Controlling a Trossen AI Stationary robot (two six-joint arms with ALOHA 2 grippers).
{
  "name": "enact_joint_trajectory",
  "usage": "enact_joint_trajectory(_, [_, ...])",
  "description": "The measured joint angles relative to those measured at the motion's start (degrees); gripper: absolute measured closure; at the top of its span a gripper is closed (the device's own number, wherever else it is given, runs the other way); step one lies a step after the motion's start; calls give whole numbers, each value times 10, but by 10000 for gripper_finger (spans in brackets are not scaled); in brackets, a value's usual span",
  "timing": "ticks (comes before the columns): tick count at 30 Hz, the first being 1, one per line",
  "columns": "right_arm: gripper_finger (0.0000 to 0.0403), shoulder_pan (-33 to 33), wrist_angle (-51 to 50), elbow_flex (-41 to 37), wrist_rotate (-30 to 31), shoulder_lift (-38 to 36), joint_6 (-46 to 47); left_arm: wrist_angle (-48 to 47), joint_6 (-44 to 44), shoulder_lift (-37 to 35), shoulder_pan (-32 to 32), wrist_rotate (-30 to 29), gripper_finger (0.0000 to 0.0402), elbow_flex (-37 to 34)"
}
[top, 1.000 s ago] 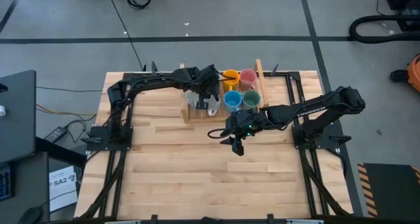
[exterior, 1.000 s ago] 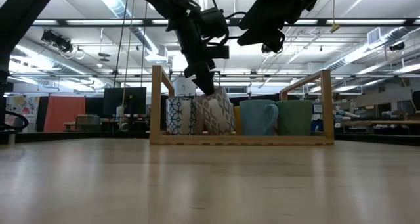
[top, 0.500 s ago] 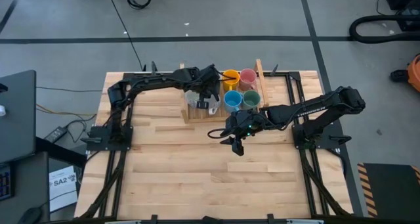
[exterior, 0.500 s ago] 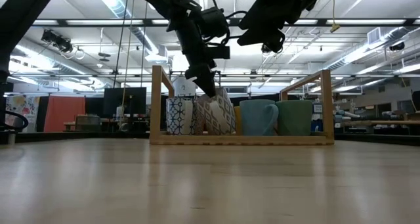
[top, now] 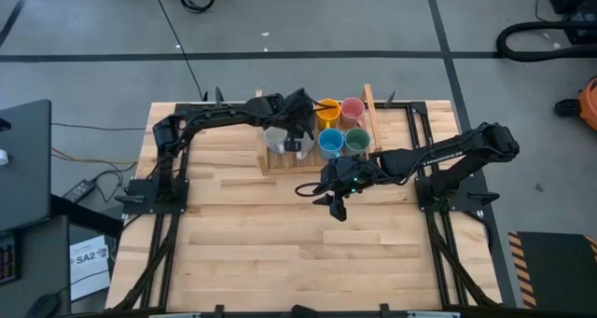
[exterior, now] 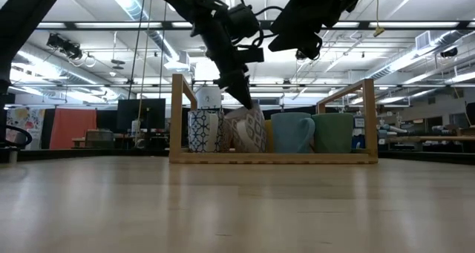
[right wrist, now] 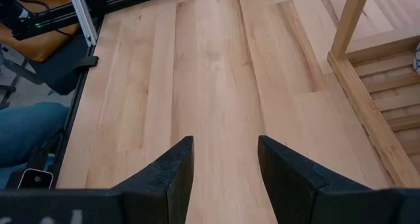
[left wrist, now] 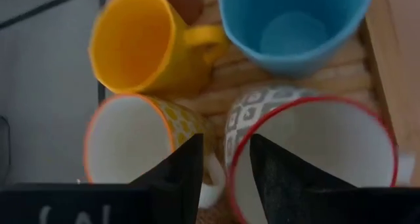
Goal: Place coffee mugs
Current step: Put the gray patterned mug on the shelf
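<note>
Several coffee mugs (top: 329,142) sit inside the wooden rack (top: 367,102) on the table, so placing looks nearly done. The left gripper (exterior: 239,90), fingers parted, hovers above them; the right gripper (top: 336,204) waits open nearby, empty.

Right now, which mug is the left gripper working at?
The red-rimmed patterned mug: the left gripper straddles its wall, one finger inside. The yellow mug and blue mug sit beyond, untouched.

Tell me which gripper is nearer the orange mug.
Left. The left gripper hangs over the rack right beside the orange mug; the right gripper hovers above bare table, outside the wooden rack.
</note>
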Motion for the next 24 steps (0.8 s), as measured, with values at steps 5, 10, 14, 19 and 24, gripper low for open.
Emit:
enact_joint_trajectory(5, [228,0,0,0,0,0,0,32,0,0,0,0,269,0])
enact_joint_trajectory(10, [228,0,0,0,0,0,0,51,0,0,0,0,269,0])
enact_joint_trajectory(14, [228,0,0,0,0,0,0,61,0,-1,-3,0,269,0])
enact_joint_trajectory(19, [228,0,0,0,0,0,0,58,3,-13,-19,-29,269,0])
enact_joint_trajectory(24, [228,0,0,0,0,0,0,22,16,-44,-48,-102,269,13])
